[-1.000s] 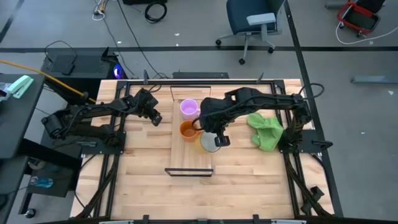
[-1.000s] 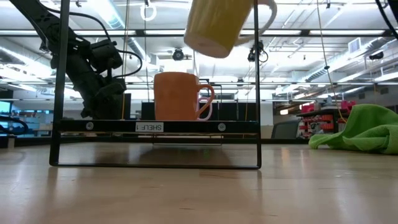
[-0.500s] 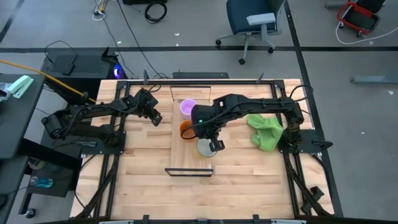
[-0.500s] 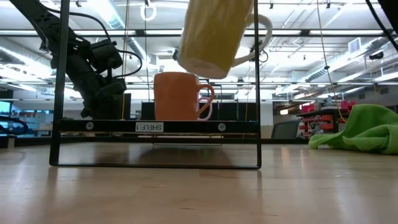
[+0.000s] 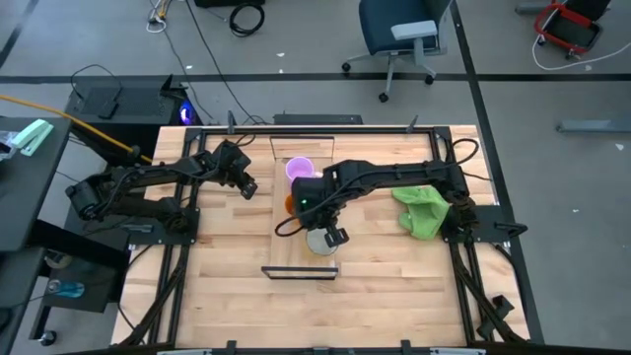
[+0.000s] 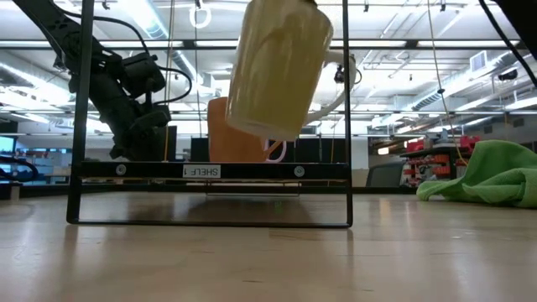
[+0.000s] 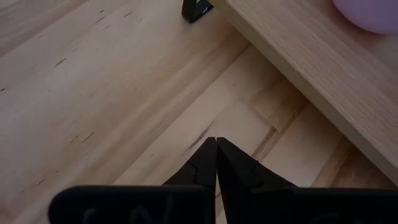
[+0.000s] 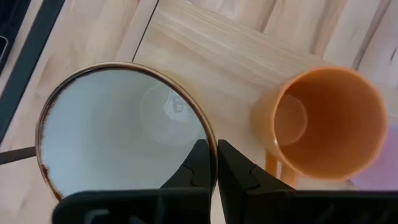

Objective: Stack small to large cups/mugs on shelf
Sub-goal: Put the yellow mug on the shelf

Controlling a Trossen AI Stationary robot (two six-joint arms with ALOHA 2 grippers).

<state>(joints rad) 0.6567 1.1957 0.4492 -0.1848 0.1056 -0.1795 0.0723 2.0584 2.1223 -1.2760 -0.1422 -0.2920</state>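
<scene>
The yellow mug [image 5: 320, 242] hangs in my right gripper [image 5: 331, 235] over the near part of the shelf [image 5: 284, 251]. In the low view the yellow mug [image 6: 281, 71] floats tilted above the shelf's black frame [image 6: 210, 170], its handle [image 6: 336, 88] toward the right. The orange mug [image 5: 292, 203] stands on the board just beyond it, and the purple mug [image 5: 300, 169] stands at the far end. My left gripper [image 5: 245, 187] is shut, over the table left of the shelf. My right gripper holds the yellow mug by its brown-edged rim [image 8: 206, 134], one finger inside the mug [image 8: 198, 165] and one outside. The fingers come from above, pointing down. The mug is lifted clear of the shelf and hangs tilted, its base [image 6: 260, 126] lowest.
A green cloth [image 5: 422, 209] lies crumpled on the table right of the shelf. The right arm stretches across the orange mug and the shelf's middle. Bare tabletop [image 5: 227, 247] lies left of and near the shelf. Black frame rails border the table's sides.
My right gripper has carried the yellow mug toward the table's near edge and slightly left, from beside the orange mug to over the shelf's near part. In the low view the mug has come lower and nearer.
</scene>
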